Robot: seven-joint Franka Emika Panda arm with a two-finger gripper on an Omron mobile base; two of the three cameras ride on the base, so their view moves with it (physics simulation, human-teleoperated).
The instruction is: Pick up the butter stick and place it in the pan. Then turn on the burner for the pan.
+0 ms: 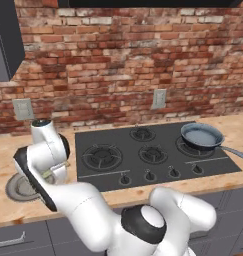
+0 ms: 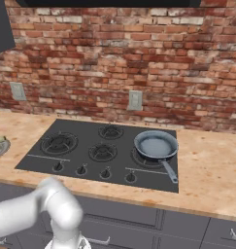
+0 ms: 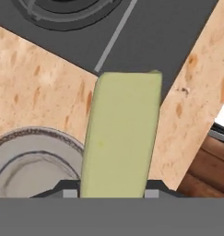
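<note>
The end effector (image 3: pixel 112 193) gripped the butter stick (image 3: pixel 120 138) above the table (image 3: pixel 35 87) beside a plate (image 3: pixel 21 156). With the pan (image 1: pixel 201 135) well apart, a loose grip risked dropping it.

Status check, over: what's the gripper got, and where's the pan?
Gripper shut on butter stick, lifted above plate and counter. Pan waiting on far right burner. Nothing in the way.

Glossy white rounded arm links, dark joints, 2 small dark fingers (image 3: pixel 69 190).
</note>
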